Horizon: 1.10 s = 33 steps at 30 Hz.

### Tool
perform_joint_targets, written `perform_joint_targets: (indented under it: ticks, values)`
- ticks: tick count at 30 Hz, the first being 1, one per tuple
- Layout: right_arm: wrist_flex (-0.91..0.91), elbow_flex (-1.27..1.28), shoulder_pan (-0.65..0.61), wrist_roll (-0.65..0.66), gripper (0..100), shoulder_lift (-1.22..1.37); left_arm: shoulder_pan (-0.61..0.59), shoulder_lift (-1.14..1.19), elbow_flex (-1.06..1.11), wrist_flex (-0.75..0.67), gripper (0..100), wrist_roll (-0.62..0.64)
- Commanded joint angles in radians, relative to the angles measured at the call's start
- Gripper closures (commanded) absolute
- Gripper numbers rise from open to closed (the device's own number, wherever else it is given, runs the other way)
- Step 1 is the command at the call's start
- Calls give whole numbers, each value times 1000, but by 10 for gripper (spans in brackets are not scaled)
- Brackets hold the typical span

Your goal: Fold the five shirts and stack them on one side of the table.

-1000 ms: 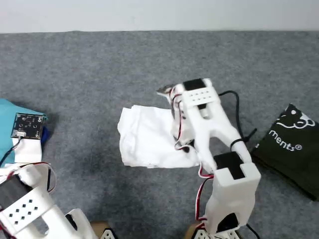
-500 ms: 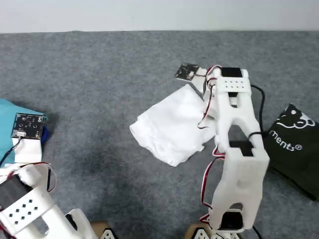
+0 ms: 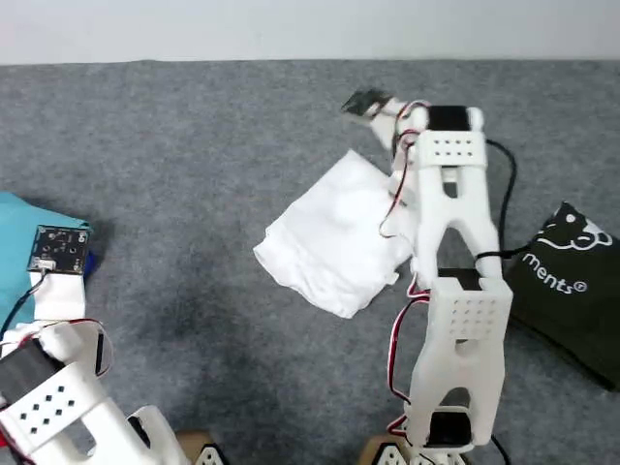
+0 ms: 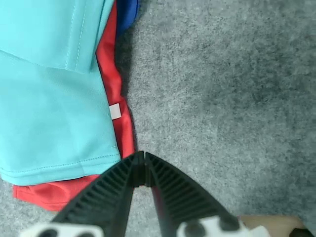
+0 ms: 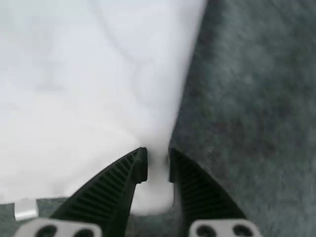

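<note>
While my right gripper (image 5: 158, 159) opens over its right-hand edge, the soft, crumpled white shirt (image 3: 334, 237) lies slanted across the fuzzy grey worktop (image 3: 174, 145); my left gripper (image 4: 144, 168) is clenched.

Shows a table (image 3: 174, 155) covered all over in grey, felt-like cloth. Carries a white shirt (image 3: 334, 242), loosely folded and rumpled, a little right of the middle, set at a slant to the edges. Holds at the left edge a stack with a teal shirt (image 4: 44, 89) on top, a red shirt (image 4: 116, 103) under it and a blue shirt (image 4: 127, 12) peeking out. Bears a black shirt (image 3: 572, 300) with white print at the right edge, well apart from the white one.
</note>
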Motion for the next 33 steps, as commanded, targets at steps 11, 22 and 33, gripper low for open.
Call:
perform_joint_targets:
  ticks: [11, 22, 33]
  values:
    - [193, -201, 39, -491, 812, -203, 5, -9, -4, -28, 994, -3]
    - [191, 324, -19, -856, 811, -487, 51, -9, -4, -32, 994, -3]
    - [162, 466, -228, -1260, 563, -360, 104, -3, 5, -34, 994, -3]
